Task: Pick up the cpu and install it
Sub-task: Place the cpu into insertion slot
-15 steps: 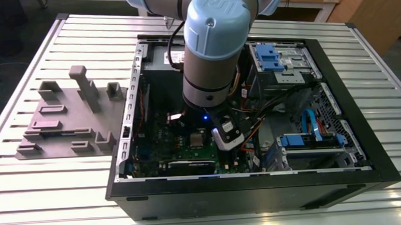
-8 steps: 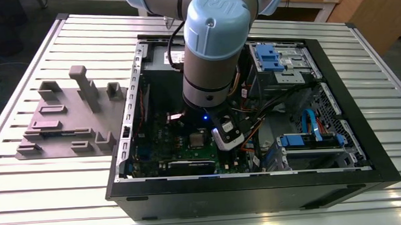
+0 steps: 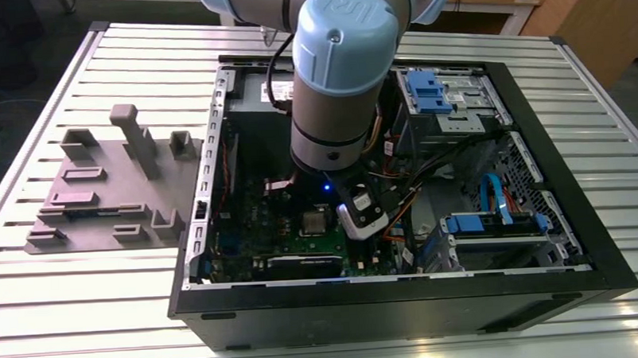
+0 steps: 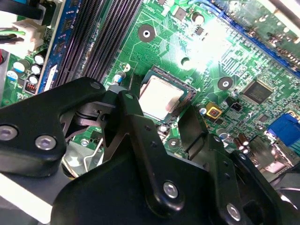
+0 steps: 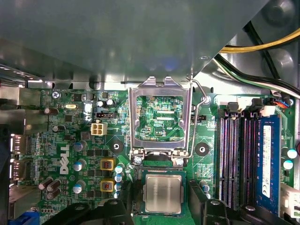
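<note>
The cpu is a small square chip with a pale metal top. It lies flat in the dark socket on the green motherboard. In the second wrist view the cpu shows between two black fingers. My gripper is open and straddles the chip, with a small gap on each side. In the exterior view the arm reaches down into the open computer case, just beside the cpu.
The metal socket frame stands flipped open beside the socket, its lever raised. Memory slots and loose cables lie close by. Case walls ring the board. A grey fixture plate sits on the exterior view's left.
</note>
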Controlling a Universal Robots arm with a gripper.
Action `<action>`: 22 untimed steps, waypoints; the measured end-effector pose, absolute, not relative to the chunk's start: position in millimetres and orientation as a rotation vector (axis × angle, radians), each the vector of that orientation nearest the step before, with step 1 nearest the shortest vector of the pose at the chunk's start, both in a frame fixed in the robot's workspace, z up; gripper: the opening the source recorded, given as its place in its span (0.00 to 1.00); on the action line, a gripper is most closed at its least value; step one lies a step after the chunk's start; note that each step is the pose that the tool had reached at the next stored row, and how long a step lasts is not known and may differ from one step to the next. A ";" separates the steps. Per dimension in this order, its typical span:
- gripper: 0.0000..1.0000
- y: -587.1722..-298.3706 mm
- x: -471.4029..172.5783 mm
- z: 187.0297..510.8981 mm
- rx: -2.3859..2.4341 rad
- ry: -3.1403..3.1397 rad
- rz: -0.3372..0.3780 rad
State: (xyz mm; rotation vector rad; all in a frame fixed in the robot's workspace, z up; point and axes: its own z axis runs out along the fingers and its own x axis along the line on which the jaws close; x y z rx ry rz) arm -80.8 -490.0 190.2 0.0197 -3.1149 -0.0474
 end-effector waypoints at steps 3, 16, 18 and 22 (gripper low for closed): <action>0.59 -489.6 -81.3 189.9 -0.013 -3.115 -0.047; 0.59 -489.4 -81.5 185.1 -0.020 -3.115 -0.049; 0.52 -489.4 -81.5 185.1 -0.021 -3.115 -0.049; 0.52 -489.1 -81.2 186.6 -0.020 -3.116 -0.052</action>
